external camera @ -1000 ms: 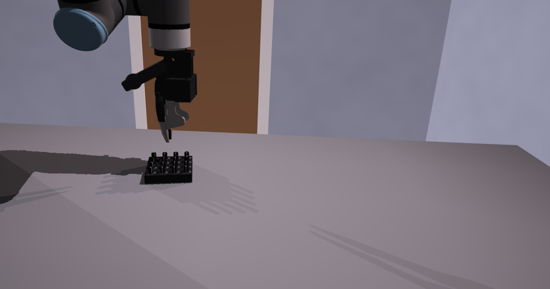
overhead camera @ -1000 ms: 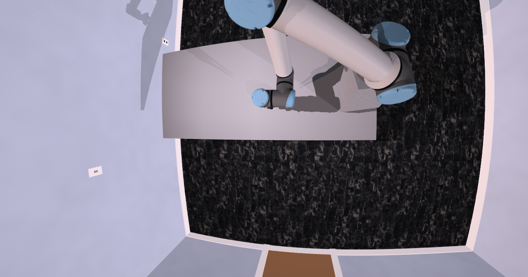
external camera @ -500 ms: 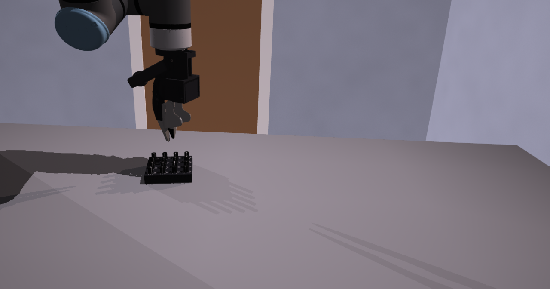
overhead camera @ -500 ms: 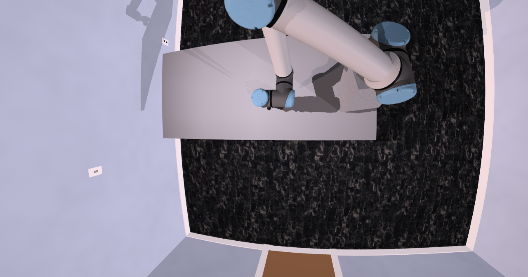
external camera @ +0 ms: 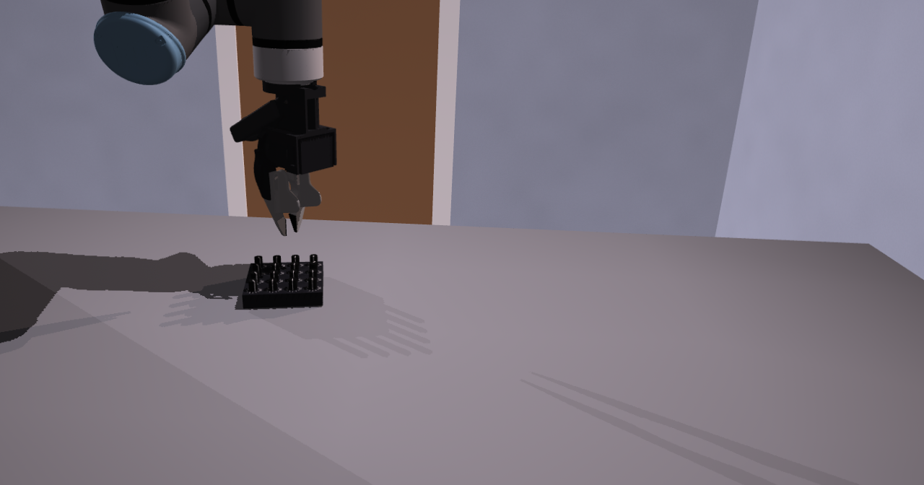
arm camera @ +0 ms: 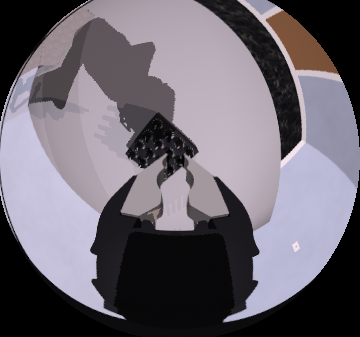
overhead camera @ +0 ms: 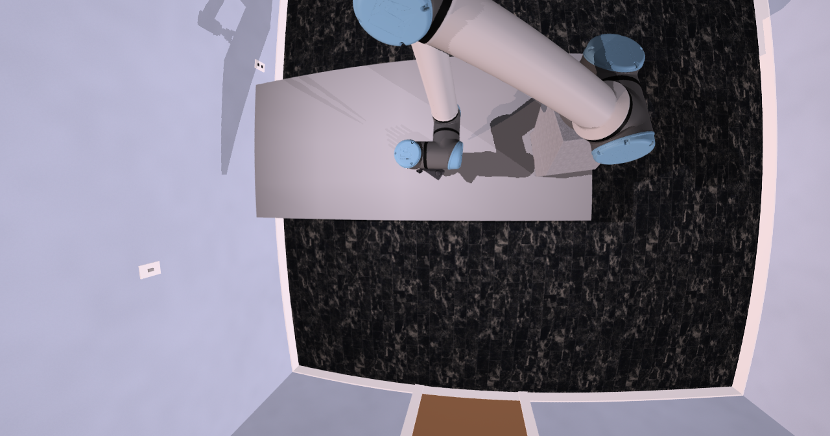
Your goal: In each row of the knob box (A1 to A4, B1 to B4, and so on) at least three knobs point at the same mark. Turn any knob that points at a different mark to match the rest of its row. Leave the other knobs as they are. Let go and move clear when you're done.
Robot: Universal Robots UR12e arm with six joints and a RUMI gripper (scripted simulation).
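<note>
The black knob box [external camera: 283, 299] [arm camera: 150, 142] lies flat on the grey table, with several upright black knobs [external camera: 295, 260] in rows. The marks, row letters and pointing directions are too small and dark to read. My gripper [external camera: 290, 231] [arm camera: 175, 155] points down above the box, clear of the knobs, with its pale fingertips a narrow gap apart and nothing between them. In the wrist view the tips overlap the box's near corner and hide part of it. In the top view the box is hidden under the wrist, and the fingertips are hidden too.
The grey table [overhead camera: 325, 172] [external camera: 581, 320] [arm camera: 230, 102] stands on a dark patterned floor [overhead camera: 510, 294]. The arm [overhead camera: 510, 56] reaches over it from the right in the top view and casts shadows beside the box. A brown door [external camera: 381, 94] is in the wall behind.
</note>
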